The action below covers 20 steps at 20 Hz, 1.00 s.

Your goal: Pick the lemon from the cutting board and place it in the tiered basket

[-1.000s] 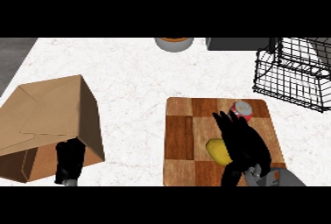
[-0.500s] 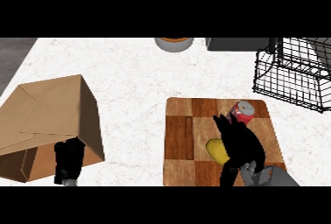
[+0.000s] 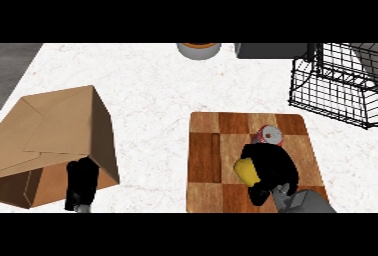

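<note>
Single head view, steeply down onto counter point(image 3: 148, 90), fairly close

paper bag point(image 3: 55, 135) left of cutting board point(image 3: 214, 150) (tiered basket point(image 3: 336, 82) behind, right).

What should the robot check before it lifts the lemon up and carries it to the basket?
1. Right hand is over the lemon: ok.
2. Fingers curled round the lemon: ok, though most of it is hidden.
3. Lemon off the cutting board: cannot tell.
4. Small red and white thing beside the hand is out of the way: not ok, it touches the hand.
5. Basket is ahead and to the right: ok.
6. Left hand rests by the paper bag: ok.
</note>
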Tool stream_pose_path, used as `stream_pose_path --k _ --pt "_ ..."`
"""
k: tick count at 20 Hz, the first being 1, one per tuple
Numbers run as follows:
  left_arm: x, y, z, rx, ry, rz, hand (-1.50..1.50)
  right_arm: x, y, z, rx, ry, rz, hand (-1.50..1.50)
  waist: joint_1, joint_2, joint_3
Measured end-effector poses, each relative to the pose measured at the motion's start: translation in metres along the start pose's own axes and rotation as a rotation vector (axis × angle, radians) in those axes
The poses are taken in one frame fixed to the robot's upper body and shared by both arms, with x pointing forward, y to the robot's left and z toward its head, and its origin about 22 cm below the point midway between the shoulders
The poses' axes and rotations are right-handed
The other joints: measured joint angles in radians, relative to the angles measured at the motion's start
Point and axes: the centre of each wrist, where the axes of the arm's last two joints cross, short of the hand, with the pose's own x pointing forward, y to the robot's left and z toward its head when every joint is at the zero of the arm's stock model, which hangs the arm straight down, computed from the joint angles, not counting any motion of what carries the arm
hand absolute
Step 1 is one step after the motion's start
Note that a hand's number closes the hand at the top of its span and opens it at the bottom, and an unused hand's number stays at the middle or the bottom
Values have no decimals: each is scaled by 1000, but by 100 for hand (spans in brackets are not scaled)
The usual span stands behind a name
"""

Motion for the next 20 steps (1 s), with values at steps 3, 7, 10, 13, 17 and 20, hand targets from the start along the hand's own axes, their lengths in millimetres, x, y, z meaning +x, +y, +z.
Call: stream_pose_path --k 3,7,10,13,17,20 --pt "-1 4 -1 -4 -3 0 0 5 3 -5 -45 -29 55 150 0 -1 -1" --pt "-2 9 3 14 2 4 0 -71 -13 -8 -91 -24 64 150 -13 -2 1" --pt "-4 11 6 33 7 11 0 -144 -36 -9 -104 48 66 150 -35 5 7" --pt "-5 13 8 38 -1 13 0 -212 -59 -1 -150 82 36 150 -40 9 10" --pt "-3 10 7 30 -7 12 0 -287 -92 18 -239 88 -70 150 -31 11 10" --pt "-6 12 7 28 -11 10 0 -321 -117 36 -332 61 -210 150 -29 9 9"
